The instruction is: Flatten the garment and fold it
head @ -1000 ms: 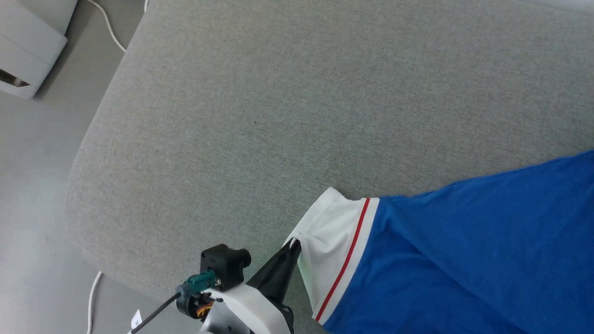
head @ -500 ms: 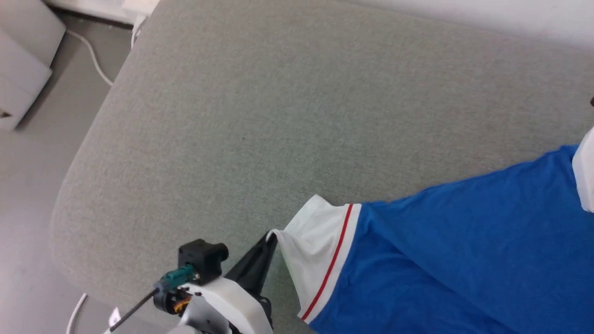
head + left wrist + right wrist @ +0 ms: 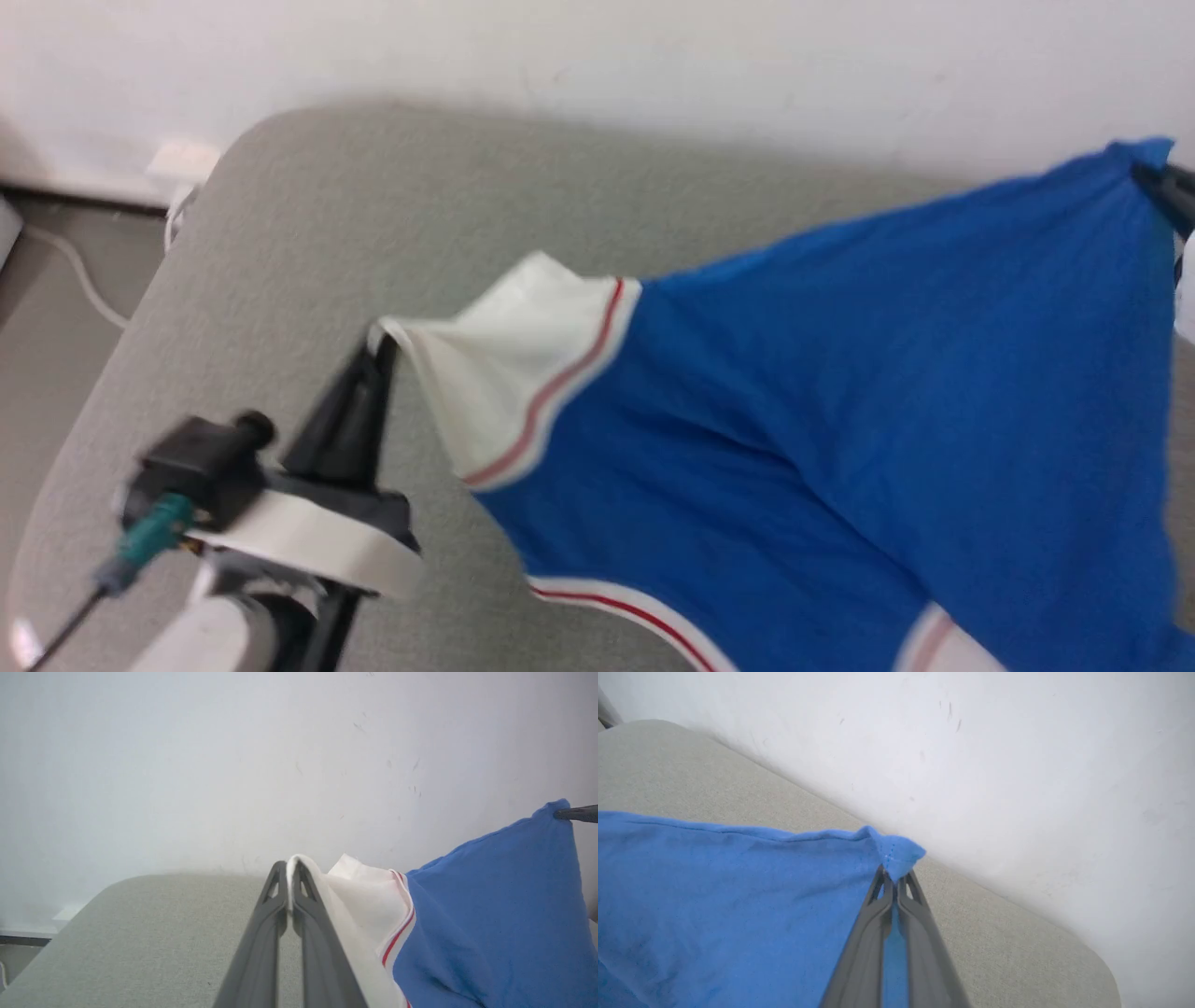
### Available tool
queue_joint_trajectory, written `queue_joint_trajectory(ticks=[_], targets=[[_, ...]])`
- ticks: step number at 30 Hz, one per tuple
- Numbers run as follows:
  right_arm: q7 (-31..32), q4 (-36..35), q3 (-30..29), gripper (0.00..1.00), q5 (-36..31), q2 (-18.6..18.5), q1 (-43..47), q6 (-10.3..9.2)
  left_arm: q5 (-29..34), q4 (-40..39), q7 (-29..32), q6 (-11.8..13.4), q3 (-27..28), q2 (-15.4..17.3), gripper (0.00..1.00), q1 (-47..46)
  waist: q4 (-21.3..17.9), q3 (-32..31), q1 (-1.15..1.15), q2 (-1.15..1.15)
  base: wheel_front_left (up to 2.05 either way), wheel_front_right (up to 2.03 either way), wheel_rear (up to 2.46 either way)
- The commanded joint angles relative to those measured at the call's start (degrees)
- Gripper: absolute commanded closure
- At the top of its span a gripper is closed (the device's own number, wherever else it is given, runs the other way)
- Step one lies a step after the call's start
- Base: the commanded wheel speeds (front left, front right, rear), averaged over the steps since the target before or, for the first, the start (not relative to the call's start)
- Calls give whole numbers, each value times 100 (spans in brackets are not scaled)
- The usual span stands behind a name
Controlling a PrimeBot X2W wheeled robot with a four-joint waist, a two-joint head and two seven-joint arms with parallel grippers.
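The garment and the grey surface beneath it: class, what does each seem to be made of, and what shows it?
The garment: soft, matte knit cloth, probably jersey; it drapes and puckers where pinched, with a stitched hem. The grey surface: matte woven upholstery cloth, judging by its fine speckled weave; any padding underneath is hidden.

A big grey soft pad [image 3: 280, 243] sits by a white wall [image 3: 560, 47]. A white cord [image 3: 84, 282] lies on the floor [image 3: 37, 392] beside it.
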Motion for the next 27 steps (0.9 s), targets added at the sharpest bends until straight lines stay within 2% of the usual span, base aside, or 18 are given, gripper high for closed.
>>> queue_joint_trajectory(ticks=[1, 7, 14, 23, 27], targets=[[-110, -92, -54, 100, 56, -2, -108, -4, 100, -129, -75, 78, 131, 83, 100, -179, -573, -576, 0, 0, 0, 0, 0], [-486, -730, -175, 100, 203, 74, -278, -4, 271, -755, -231, 264, 655, 394, 100, -452, -967, -856, 0, 0, 0, 0, 0], [-861, -1401, -422, 100, 166, 55, -478, -4, 459, -1444, -187, 353, 1215, 790, 100, -1066, -1291, -885, 0, 0, 0, 0, 0], [-917, -1864, -705, 100, 250, 113, -855, -4, 396, -1709, 221, 224, 1835, 1319, 100, -2326, -1625, -486, 0, 0, 0, 0, 0], [-890, -1882, -855, 100, 261, 105, -1156, -4, 175, -1505, 362, 101, 1940, 1336, 100, -3000, -1702, -98, 0, 0, 0, 0, 0]])
